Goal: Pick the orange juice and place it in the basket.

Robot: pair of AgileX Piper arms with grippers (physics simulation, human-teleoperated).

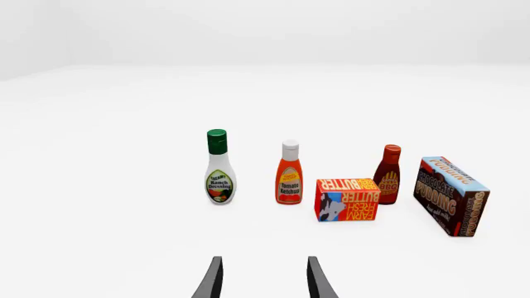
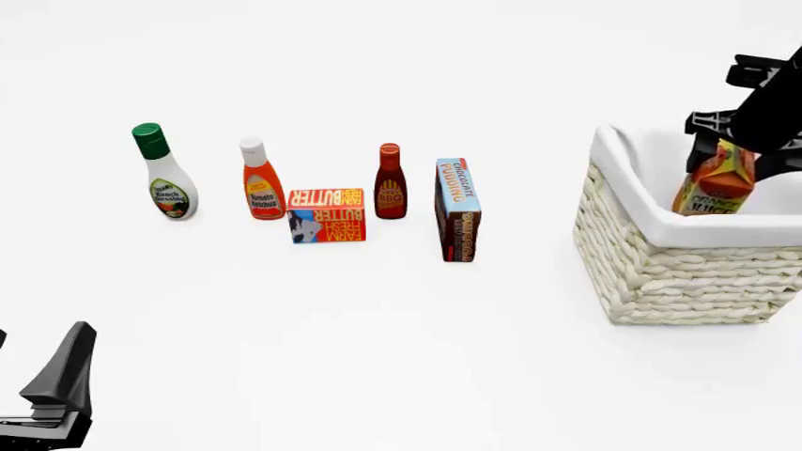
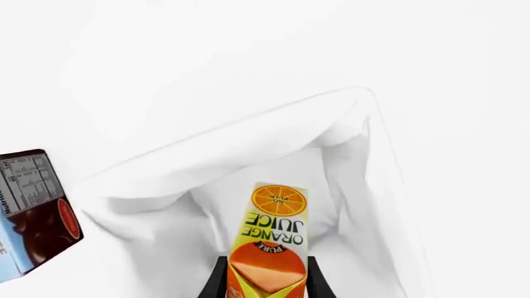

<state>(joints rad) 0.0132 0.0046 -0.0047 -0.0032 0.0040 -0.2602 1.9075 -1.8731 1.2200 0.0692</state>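
Partly hidden: orange juice [image 2: 716, 182] base behind basket [image 2: 652, 246] rim | right end effector [image 2: 724, 141] clamps carton (arm cropped) | left end effector [image 1: 263, 279] wide.

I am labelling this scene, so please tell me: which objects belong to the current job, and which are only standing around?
Job:
orange juice, held by the right tool
basket

Standing around:
ranch dressing
ketchup bottle
butter box
BBQ sauce bottle
chocolate pudding box
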